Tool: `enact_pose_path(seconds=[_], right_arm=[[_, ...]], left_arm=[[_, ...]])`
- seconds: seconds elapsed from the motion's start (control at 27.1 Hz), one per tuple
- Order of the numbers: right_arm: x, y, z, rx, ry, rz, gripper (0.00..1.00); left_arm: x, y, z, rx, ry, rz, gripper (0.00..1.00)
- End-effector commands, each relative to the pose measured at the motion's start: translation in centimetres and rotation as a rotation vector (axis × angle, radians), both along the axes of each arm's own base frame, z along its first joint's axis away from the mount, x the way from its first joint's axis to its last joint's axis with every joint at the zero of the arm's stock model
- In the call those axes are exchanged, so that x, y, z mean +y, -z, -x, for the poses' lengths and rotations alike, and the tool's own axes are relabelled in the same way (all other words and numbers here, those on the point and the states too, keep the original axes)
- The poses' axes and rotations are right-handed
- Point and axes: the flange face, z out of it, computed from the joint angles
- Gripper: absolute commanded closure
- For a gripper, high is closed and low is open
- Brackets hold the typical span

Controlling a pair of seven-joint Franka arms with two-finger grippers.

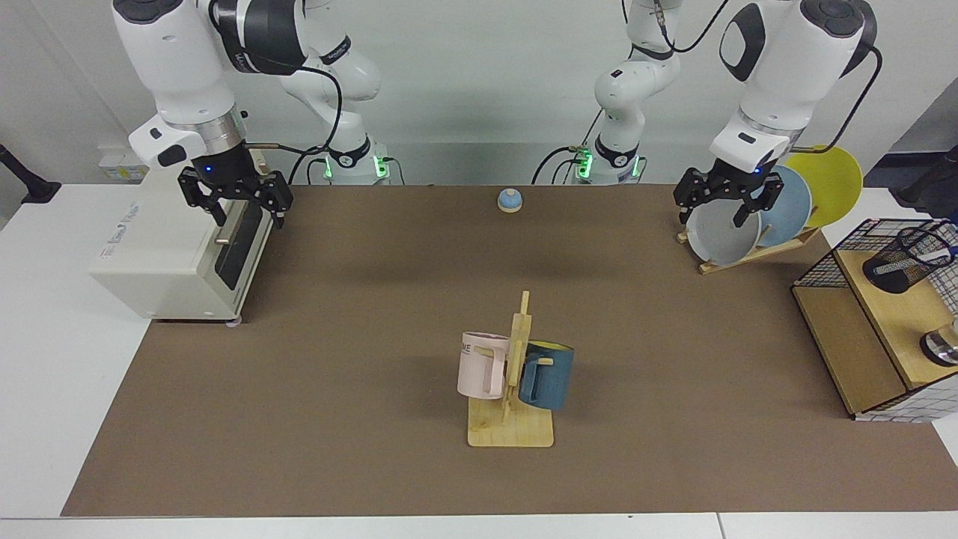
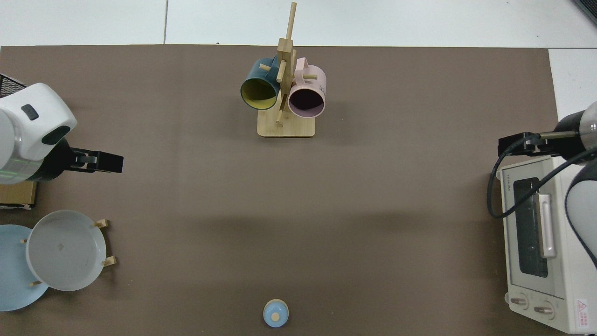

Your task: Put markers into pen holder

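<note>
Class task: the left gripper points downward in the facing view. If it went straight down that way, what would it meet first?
Probably the bare brown mat. The top view shows the left gripper beside the plate rack's grey plate, not above it, though depth is uncertain.
</note>
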Motion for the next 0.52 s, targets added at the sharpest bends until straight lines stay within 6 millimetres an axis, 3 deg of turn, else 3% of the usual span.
enact_pose_path(seconds=[0.0,0.22,0.48], right_arm=[[-0.2,-0.1,0.3,0.015,-0.018,-0.005,0.00],[-0.2,-0.1,0.3,0.015,-0.018,-0.005,0.00],[-0.2,-0.1,0.3,0.015,-0.018,-0.005,0.00]], left_arm=[[-0.2,-1.0,0.3,-0.003,-0.009,0.018,0.00],[0.9,-2.2,-0.1,-0.032,-0.020,0.038,0.00],[-0.1,-2.8,-0.5,-0.036,0.010,0.042,0.00]])
